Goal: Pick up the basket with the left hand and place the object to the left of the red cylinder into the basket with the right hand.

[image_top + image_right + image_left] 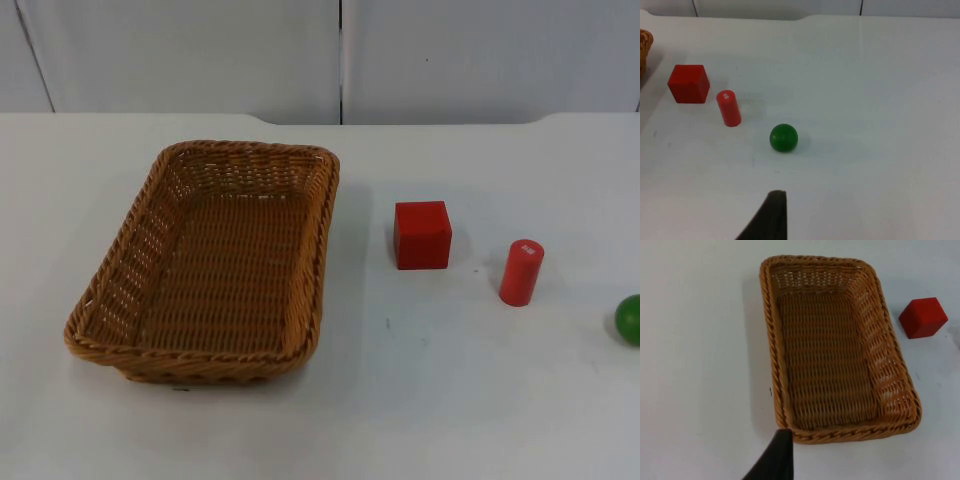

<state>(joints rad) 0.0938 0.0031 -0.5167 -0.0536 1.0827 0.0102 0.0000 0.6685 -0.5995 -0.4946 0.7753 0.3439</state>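
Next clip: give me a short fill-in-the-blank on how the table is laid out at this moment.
1. The wicker basket holds ____ objects.
2. Between the basket and the red cylinder sits a red ____.
3. The ball beyond the cylinder is coloured ____.
4. The red cylinder stands ____ on the table.

Missing words: no; cube; green; upright

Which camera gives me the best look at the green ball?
The right wrist view: the green ball sits whole on the white table, beside the red cylinder. The top view cuts it off at the picture's edge.
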